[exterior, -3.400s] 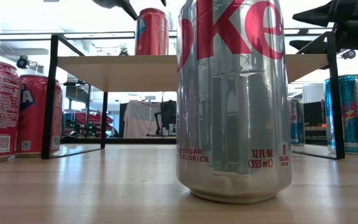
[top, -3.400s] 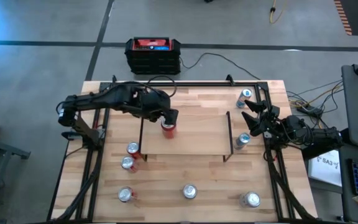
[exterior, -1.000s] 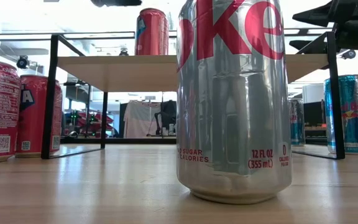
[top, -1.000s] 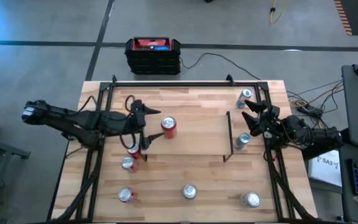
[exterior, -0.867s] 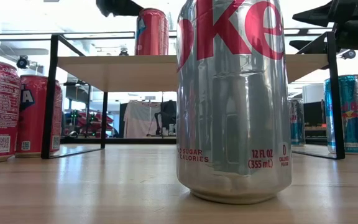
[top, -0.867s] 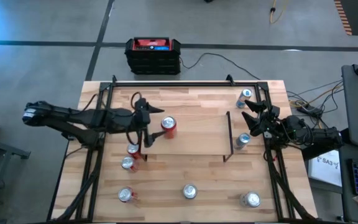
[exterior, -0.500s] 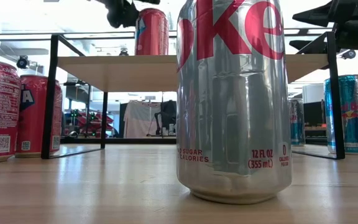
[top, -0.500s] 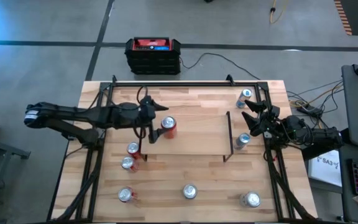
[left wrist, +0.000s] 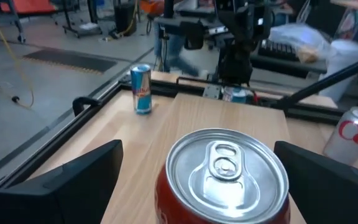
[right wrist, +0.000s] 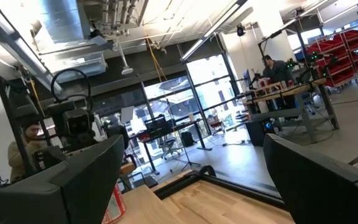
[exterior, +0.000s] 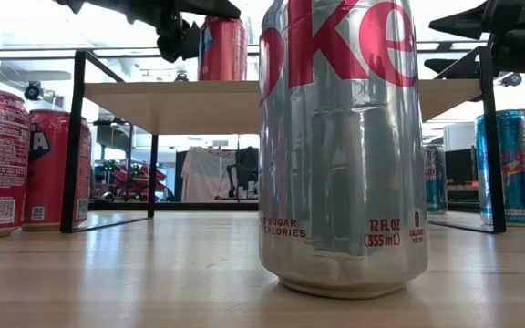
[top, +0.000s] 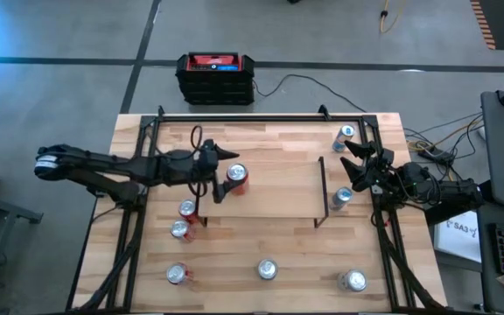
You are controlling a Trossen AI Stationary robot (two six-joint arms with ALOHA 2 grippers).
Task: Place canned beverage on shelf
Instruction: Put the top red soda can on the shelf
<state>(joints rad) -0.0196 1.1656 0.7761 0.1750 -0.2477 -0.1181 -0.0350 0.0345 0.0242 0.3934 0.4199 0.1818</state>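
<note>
Red can (top: 237,178) upright on the shelf (top: 278,197) — seemingly untouched between open left end effector (top: 220,174) fingers.

You see a red can (top: 236,178) with a silver top on the light-wood shelf (top: 278,188), between black fingers (left wrist: 73,180); beyond them, a blue-and-silver can (left wrist: 142,89).

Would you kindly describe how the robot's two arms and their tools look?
Both arms are dark, jointed links. The left tool and right tool each end in two tapering black fingers. The left arm has a pale end segment, and a thin black cable loops near its wrist.
</note>
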